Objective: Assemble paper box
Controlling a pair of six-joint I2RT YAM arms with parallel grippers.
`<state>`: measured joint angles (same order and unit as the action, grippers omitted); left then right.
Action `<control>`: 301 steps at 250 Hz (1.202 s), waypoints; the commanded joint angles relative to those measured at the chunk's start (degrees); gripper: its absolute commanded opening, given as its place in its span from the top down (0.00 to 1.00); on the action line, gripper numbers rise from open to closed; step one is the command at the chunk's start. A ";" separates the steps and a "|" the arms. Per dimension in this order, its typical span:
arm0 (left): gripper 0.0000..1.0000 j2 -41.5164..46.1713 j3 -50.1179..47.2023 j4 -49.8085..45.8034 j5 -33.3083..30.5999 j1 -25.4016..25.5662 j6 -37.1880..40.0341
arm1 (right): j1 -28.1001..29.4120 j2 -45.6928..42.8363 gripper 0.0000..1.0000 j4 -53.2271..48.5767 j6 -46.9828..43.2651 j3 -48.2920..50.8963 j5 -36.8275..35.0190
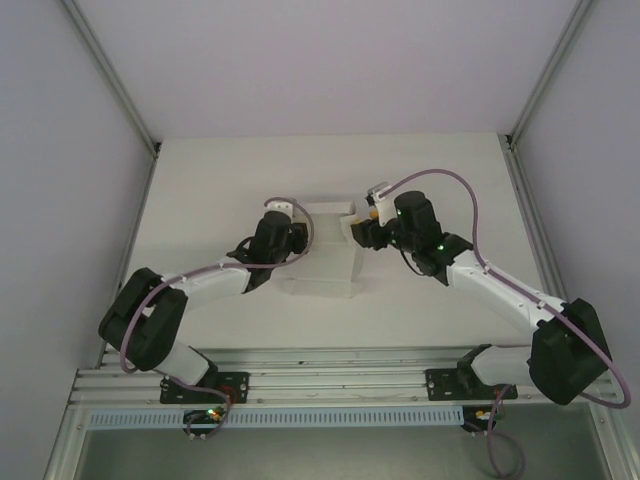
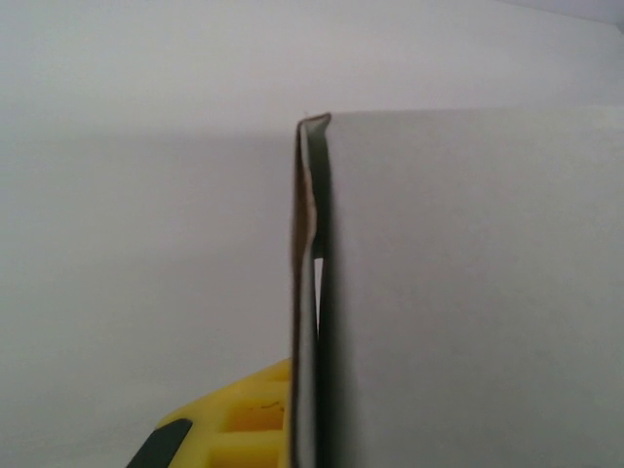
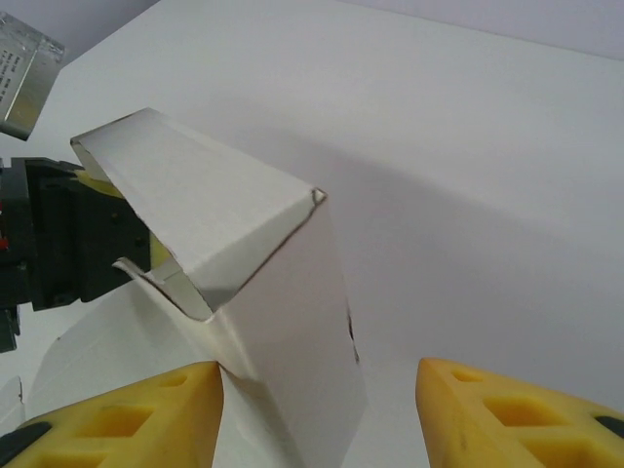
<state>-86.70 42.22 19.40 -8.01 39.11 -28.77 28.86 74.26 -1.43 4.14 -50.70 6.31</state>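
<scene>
Two grippers, one paper box (image 1: 322, 265): its wall edge pinched in left gripper (image 1: 298, 238); right gripper (image 3: 317, 380) spread wide (box standing between, close against one side).

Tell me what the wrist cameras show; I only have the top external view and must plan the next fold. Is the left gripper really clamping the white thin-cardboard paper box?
Observer: Seemingly yes. In the left wrist view the left gripper has one yellow finger pressed against an edge-on wall of the white thin-cardboard paper box. The other finger is hidden behind that wall.
Operator: And the right gripper?
Observer: The right gripper is open, its yellow fingers apart, with a wall of the box standing between them.
Operator: Any flap folded yet?
Observer: The right wrist view shows a flap slanting over the box with a gap under it, not closed flat.
</scene>
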 commanded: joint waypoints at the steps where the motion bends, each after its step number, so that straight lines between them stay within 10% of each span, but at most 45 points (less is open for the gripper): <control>1: 1.00 2.07 1.99 -0.71 -0.50 0.70 0.19 | 0.02 2.65 0.45 -2.22 -1.50 -2.50 2.14; 107: 1.00 3.22 2.86 -1.38 -0.48 1.36 -0.05 | 0.68 9.51 0.58 1.53 1.09 -5.00 -5.20; 149: 1.00 2.15 6.16 -6.92 -5.85 2.76 -1.36 | 3.68 12.43 0.82 4.05 2.43 -6.72 -21.77; 221: 1.00 -3.33 18.37 -39.74 -22.62 0.90 -23.26 | 5.71 20.93 0.93 -8.23 13.90 -15.03 -63.04; 301: 1.00 -1.20 17.68 -54.64 -29.72 -5.89 -35.04 | 4.41 20.38 0.97 -10.55 14.77 -12.38 -78.12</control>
<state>-90.24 61.23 -12.32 -18.24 41.21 -52.40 40.27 95.37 -3.14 15.03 -64.84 -40.10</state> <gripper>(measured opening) 0.084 0.091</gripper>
